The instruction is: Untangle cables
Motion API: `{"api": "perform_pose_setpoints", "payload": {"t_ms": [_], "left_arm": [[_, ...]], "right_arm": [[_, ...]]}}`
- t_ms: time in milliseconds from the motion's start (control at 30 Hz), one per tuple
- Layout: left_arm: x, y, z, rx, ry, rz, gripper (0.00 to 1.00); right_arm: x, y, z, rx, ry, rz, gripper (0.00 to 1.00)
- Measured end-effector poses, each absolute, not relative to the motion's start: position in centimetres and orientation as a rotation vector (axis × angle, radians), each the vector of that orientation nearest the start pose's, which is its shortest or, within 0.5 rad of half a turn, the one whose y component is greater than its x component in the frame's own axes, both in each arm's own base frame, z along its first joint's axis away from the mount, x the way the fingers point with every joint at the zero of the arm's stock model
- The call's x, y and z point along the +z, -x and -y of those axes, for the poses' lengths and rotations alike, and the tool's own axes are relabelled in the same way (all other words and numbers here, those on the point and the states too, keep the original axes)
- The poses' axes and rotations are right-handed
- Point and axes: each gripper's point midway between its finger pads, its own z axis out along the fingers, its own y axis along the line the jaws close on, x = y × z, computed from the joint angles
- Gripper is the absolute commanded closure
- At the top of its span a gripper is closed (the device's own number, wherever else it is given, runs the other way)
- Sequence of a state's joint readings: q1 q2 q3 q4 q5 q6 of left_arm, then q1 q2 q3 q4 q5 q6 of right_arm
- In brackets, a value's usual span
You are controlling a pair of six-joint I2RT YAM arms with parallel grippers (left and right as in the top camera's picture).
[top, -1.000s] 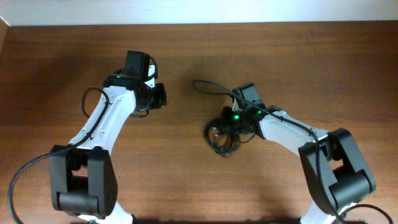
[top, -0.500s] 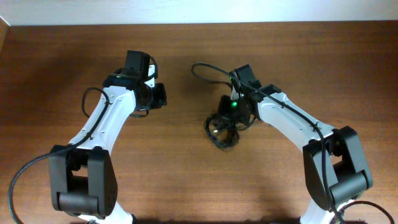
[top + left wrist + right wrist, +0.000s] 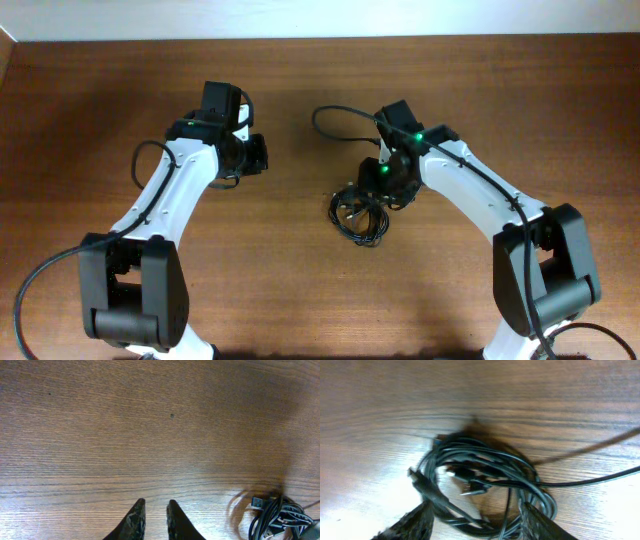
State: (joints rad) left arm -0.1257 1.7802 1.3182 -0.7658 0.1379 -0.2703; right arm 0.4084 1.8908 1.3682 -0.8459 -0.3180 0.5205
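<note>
- Location: the cables [image 3: 360, 212] lie as one knotted coil on the worktop [image 3: 300, 290], near its middle, just below the right arm's wrist and well apart from the left arm.
- Right pincer [image 3: 475, 505]: jaws stand wide, above the coil's near edge. Several strands show beneath the gap, and nothing is clamped.
- Left pincer [image 3: 156, 505]: jaws narrowly parted with bare wood between them, holding nothing. The coil shows only at the far lower right corner of its camera view.
- Risk 1: closing the right pincer once lowered onto the coil would likely catch several strands at once. Judged consequence: the whole bundle lifts as a lump and the knot tightens instead of loosening.
- Risk 2: one strand [image 3: 590, 479] runs out of the coil to the right. An arm sweep could snag it and drag the coil.
- Risk 3: with the left pincer this far off, nothing anchors the coil. A one-sided pull would probably slide the bundle across the smooth wood without freeing a cord.
- Risk 4: the small plug ends sit inside the loops. Pulled through blind, one may hook on a neighbouring strand.
- Note: the right wrist picture is motion-blurred, so exact strand crossings cannot be told.
</note>
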Motion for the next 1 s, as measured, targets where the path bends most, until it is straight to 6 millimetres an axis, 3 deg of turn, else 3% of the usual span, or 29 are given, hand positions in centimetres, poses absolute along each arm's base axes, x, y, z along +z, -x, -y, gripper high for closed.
{"api": "perform_pose_setpoints", "payload": {"t_ms": [100,200,233,333,433,633,700,800,1000], "left_arm": [[8.6,-39.7,7.4,-0.287,0.170,-2.814,0.81],[8.6,-39.7,7.4,-0.286,0.171,-2.813,0.82],[8.6,-39.7,7.4,-0.286,0.170,-2.813,0.82],[8.6,-39.7,7.4,-0.286,0.171,-2.813,0.81],[8.6,-39.7,7.4,-0.286,0.170,-2.813,0.79],[8.5,-39.5,6.3,-0.282,0.238,-2.824,0.78],[8.5,-39.5,5.7,-0.281,0.274,-2.824,0.78],[8.4,-39.5,5.4,-0.280,0.302,-2.824,0.78],[8.4,-39.5,5.4,-0.281,0.302,-2.825,0.76]], "right_arm": [[7.7,-32.9,-22.6,0.662,0.059,-3.058,0.41],[7.8,-30.9,-24.7,0.674,0.254,-3.068,0.41],[7.7,-29.8,-25.9,0.658,0.344,-3.064,0.41],[7.0,-28.5,-26.9,0.525,0.486,-3.044,0.42],[6.3,-29.1,-26.7,0.423,0.513,-3.015,0.43],[2.2,-30.5,-26.2,0.298,0.511,-3.031,0.67],[1.9,-30.9,-26.5,0.301,0.510,-3.017,0.69],[1.7,-31.6,-26.9,0.315,0.513,-2.984,0.87],[1.8,-32.2,-27.3,0.323,0.504,-2.957,0.91]]}}
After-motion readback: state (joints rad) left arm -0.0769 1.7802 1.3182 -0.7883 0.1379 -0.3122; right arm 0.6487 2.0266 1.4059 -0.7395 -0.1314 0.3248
